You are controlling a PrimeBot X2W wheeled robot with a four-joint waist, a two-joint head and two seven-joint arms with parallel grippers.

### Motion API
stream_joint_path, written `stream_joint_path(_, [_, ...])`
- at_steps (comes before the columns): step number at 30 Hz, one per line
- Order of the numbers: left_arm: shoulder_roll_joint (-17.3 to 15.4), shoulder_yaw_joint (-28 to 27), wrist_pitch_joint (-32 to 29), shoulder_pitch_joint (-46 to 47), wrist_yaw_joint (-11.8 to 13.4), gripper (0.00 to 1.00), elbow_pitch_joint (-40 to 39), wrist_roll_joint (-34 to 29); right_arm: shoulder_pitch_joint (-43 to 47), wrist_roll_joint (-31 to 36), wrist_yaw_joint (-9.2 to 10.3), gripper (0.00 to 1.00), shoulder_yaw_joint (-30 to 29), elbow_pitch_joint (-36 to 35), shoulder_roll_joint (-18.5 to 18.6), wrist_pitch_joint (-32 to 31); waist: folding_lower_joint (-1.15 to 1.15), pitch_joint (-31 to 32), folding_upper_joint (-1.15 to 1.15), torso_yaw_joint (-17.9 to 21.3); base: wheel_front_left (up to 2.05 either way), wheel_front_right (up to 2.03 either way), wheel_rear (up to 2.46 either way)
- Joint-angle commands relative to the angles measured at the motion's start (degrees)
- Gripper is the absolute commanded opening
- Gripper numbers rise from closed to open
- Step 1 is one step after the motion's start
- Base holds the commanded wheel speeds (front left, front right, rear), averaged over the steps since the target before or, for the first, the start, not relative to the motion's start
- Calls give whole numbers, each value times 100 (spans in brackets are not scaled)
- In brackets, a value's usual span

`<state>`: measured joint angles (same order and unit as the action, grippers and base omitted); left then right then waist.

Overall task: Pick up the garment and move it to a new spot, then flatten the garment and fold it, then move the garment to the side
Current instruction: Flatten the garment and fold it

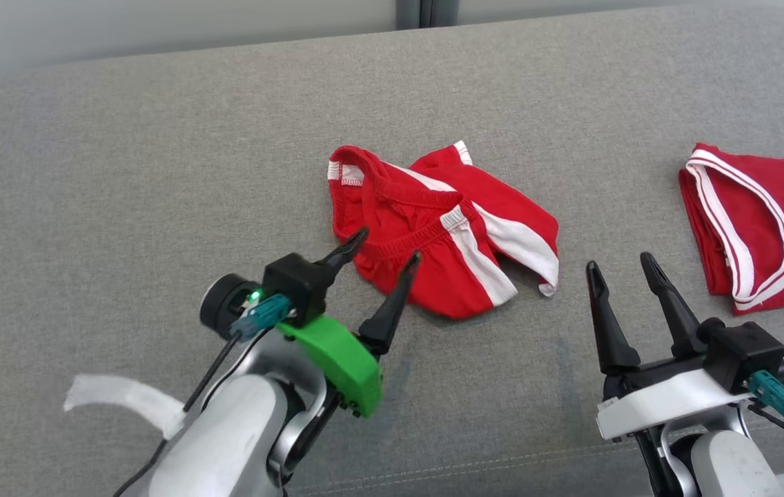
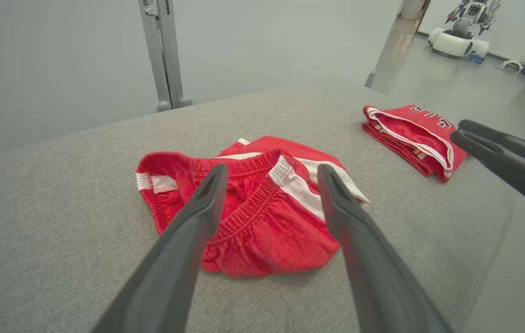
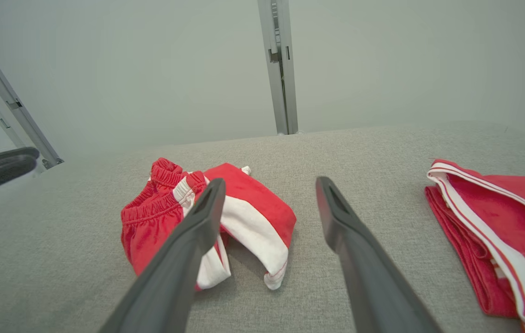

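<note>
The garment (image 1: pixel 433 228), a pair of red shorts with white side stripes, lies in a crumpled heap about midway across the grey padded surface (image 1: pixel 123 172), roughly halfway between its far and near edges. Its elastic waistband (image 1: pixel 413 240) is bunched and turned toward the left, with one leg thrown over the other, so none of it lies flat yet. A folded red top (image 1: pixel 751 228) with white trim sits well apart toward the right edge. It looks like a finished piece parked out of the way, which leaves the middle free for working. The left hand (image 1: pixel 386 248) reaches in from the near-left, forearm angled toward the heap, its two dark fingers spread wide and holding nothing. The tips stand over the near-left part of the shorts, and in the left wrist view they straddle the waistband, which reads as a line-up for the first pick. The tips do not touch the cloth. The right hand (image 1: pixel 620 262) is by the near edge, just right of the heap and apart from it, fingers pointing toward the far edge, likewise wide and empty. It appears placed to take the other side of the waistband or to stay clear of the lift. The task seems at its very start, with the garment not yet lifted.
</note>
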<state>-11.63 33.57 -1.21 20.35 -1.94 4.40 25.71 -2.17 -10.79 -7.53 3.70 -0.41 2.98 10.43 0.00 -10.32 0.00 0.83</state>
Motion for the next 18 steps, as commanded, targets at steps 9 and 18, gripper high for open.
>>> stream_joint_path(9, [444, 601, -866, 1605, -501, 100, 1618, 350, -394, -214, 9, 100, 234, 167, -5, 265, 0, -734, 0, 855, 0, 0, 0])
stream_joint_path(18, [473, 696, -834, 2249, -548, 100, 2551, 522, -524, -375, 9, 100, 258, 375, -5, 424, 0, -947, 0, 1085, 0, 0, 0])
